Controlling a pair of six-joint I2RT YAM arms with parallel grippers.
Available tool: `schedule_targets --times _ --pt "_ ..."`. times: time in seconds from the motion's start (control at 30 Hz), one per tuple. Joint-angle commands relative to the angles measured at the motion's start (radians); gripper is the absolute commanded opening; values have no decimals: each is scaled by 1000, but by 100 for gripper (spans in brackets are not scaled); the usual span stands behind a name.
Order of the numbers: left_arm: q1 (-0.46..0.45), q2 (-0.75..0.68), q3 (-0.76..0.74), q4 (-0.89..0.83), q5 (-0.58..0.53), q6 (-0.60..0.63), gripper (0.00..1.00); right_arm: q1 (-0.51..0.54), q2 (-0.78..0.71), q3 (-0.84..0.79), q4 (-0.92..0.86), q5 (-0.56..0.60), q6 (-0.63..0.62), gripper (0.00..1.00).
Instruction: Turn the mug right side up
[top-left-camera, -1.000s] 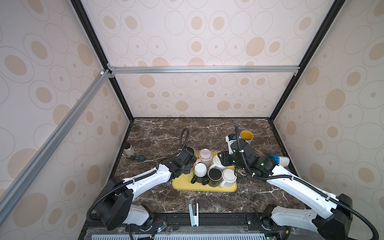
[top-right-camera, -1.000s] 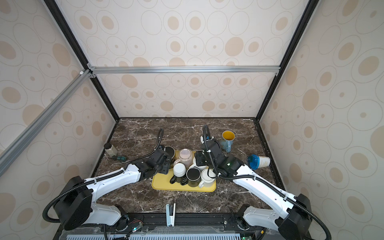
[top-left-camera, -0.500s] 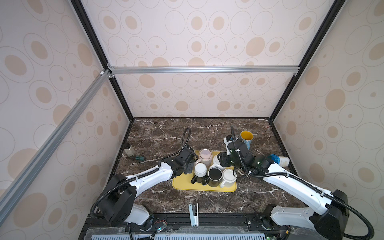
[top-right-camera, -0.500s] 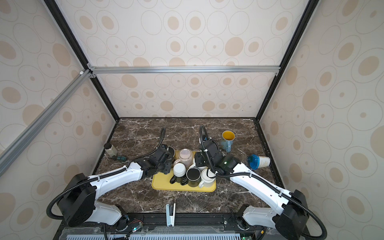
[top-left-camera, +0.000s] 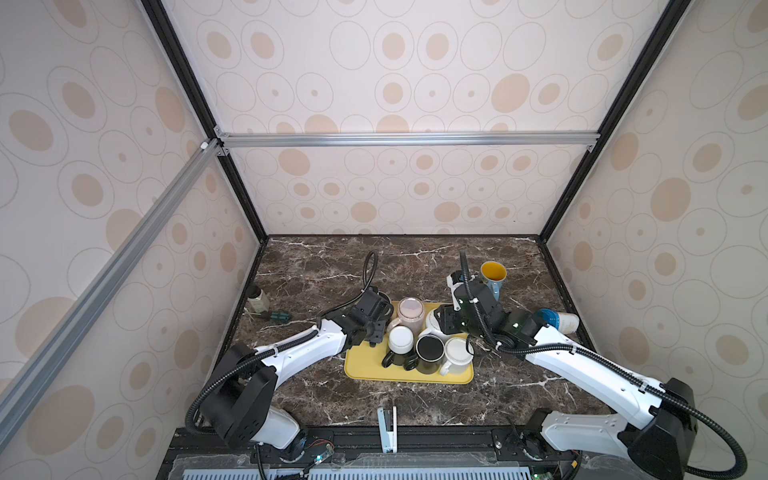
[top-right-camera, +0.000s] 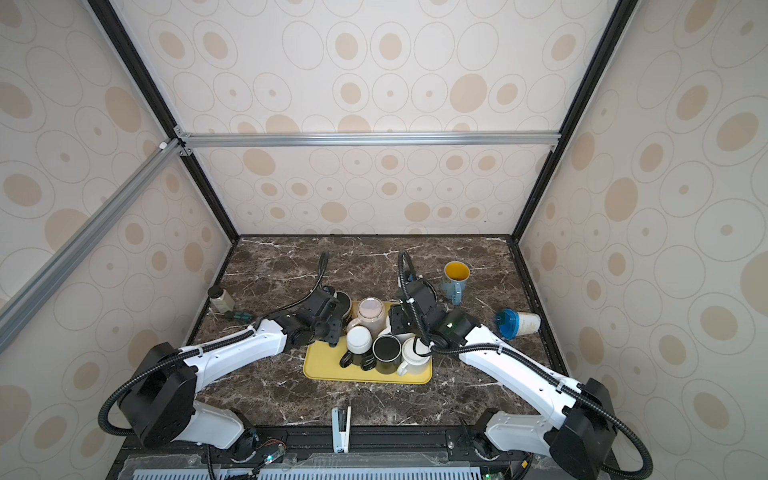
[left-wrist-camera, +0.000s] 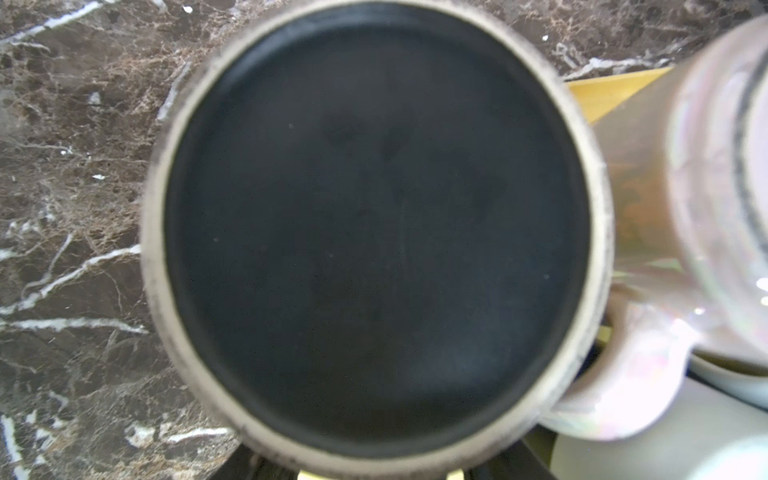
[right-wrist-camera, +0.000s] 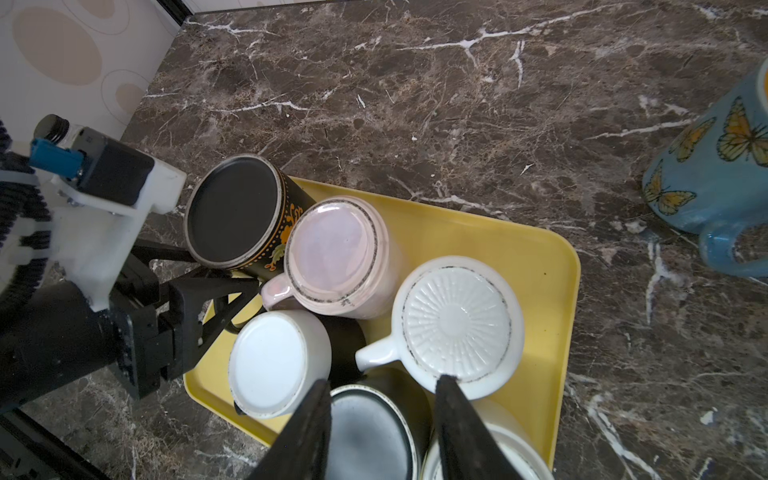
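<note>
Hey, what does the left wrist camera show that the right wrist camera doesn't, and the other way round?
Only the left wrist view: a close-up of the scuffed pale ring round the upturned base of the black floral mug, which fills the frame.

Only the right wrist view: the left fingers at that mug, the right fingers apart over the tray, the ribbed white mug upside down, and the upright blue butterfly mug off the tray.

Both: the black floral mug base up, the pink mug beside it, the yellow tray and the marble table.

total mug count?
7. Six crowd the yellow tray: black floral mug, pink pearly mug, ribbed-base white mug, white-bottomed mug, black mug, cream mug. Blue butterfly mug stands apart on the tabletop. None seems hidden.
</note>
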Motion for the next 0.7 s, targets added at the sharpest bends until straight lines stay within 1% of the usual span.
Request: schedule_targets --times 0.0,0.17,0.4,0.47,0.57,0.67 --pt "14 23 51 -21 -2 16 55 -2 -13 -12 -7 13 -2 43" --pt "22 47 62 -40 -17 11 50 -2 -23 -22 0 17 -2 43" --pt "29 66 86 -83 -77 15 46 -2 -24 -28 7 17 0 43" --pt "35 69 93 -89 -79 21 46 -2 -23 -28 7 18 0 43" --pt "37 76 103 -91 -66 30 51 -3 -25 -30 7 19 -1 43" --pt "37 92 115 -94 -56 40 51 -2 -30 -38 12 20 3 43"
